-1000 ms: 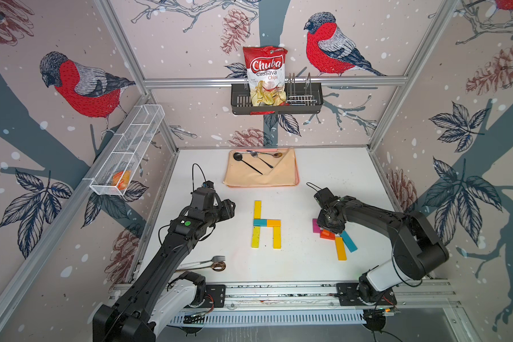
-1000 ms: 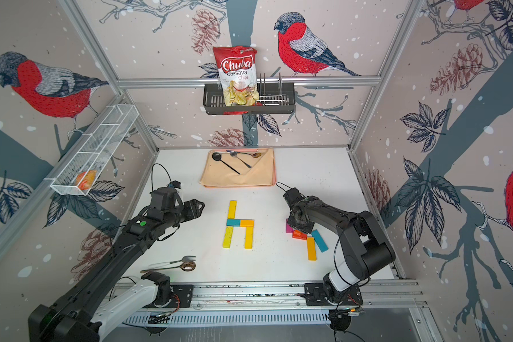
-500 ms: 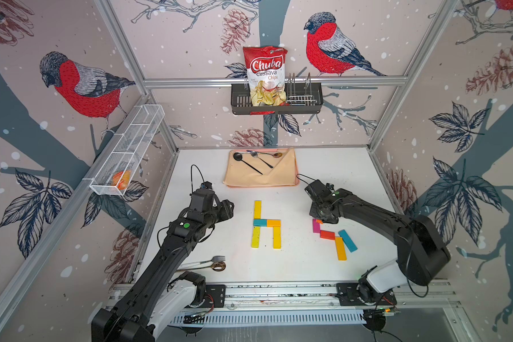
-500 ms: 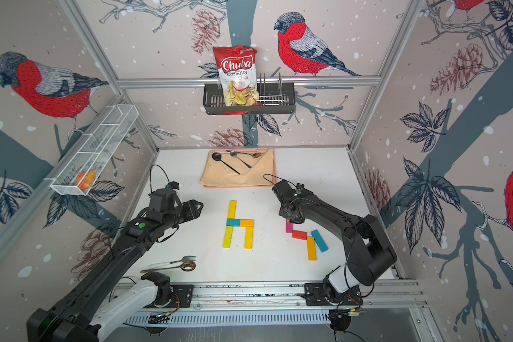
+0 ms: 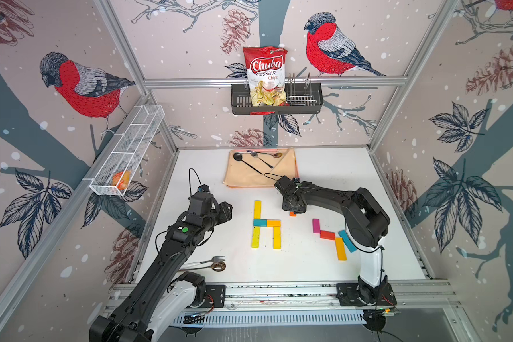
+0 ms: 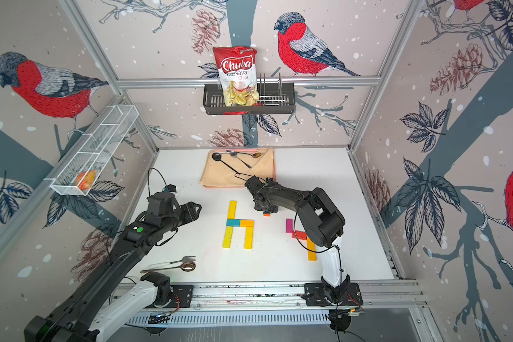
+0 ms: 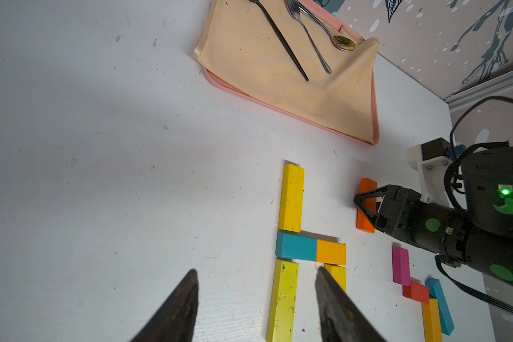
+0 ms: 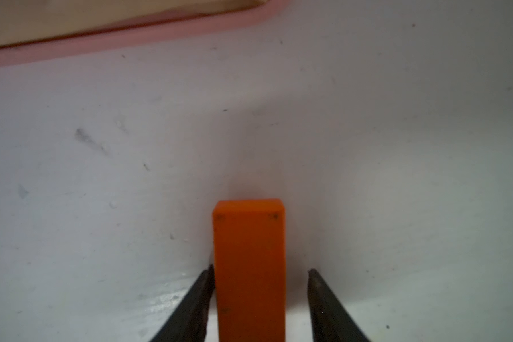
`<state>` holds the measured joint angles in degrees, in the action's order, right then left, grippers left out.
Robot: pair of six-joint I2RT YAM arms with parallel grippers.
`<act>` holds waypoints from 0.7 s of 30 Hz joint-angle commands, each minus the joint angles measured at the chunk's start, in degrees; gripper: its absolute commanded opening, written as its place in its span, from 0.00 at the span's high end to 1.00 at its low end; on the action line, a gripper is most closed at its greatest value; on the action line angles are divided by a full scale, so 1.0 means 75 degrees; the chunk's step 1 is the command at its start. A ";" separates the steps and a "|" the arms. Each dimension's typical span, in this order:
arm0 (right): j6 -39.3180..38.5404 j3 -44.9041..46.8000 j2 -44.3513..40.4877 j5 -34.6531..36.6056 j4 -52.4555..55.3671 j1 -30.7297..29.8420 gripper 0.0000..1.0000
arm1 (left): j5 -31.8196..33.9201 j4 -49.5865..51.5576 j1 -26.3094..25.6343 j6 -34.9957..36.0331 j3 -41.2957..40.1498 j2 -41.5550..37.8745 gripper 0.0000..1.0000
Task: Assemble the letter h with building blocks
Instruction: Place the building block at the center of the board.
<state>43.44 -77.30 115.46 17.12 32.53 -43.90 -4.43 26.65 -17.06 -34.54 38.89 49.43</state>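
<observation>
Smooth rectangular orange block, near end cut off, inside parted right gripper, not clamped. Left gripper spread, empty.

You have bright, even light on the white counter in both top views, soft shadows, bowed edges; your right wrist view is dimmer and blurred.

Robot-lab test booth: aluminium frame, bird-print wall panels, white tabletop, arm-mounting rail along the front.
</observation>
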 commanded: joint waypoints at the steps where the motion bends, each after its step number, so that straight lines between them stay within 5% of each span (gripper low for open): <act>1: -0.0076 0.0131 0.0078 -0.0200 0.0257 -0.0075 0.35 | -0.0042 -0.0087 0.0016 -0.0046 -0.0073 -0.0021 0.39; 5: -0.0029 0.0250 0.0016 -0.0174 0.0294 -0.0100 0.39 | -0.0065 -0.0142 0.0024 -0.0082 -0.0077 0.0041 0.39; 13: 0.0446 0.0146 0.0047 -0.0083 0.0726 -0.0296 0.66 | -0.0028 -0.0087 0.0018 -0.0037 -0.0074 0.0009 0.39; 21: 0.0867 0.0826 -0.0499 0.0054 0.0733 -0.0338 0.70 | -0.0136 -0.0144 0.0015 -0.0040 -0.0166 0.0027 0.39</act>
<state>48.34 -72.90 112.62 18.13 32.12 -46.33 -4.54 26.44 -16.99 -34.70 37.85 49.58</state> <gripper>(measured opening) 0.318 0.605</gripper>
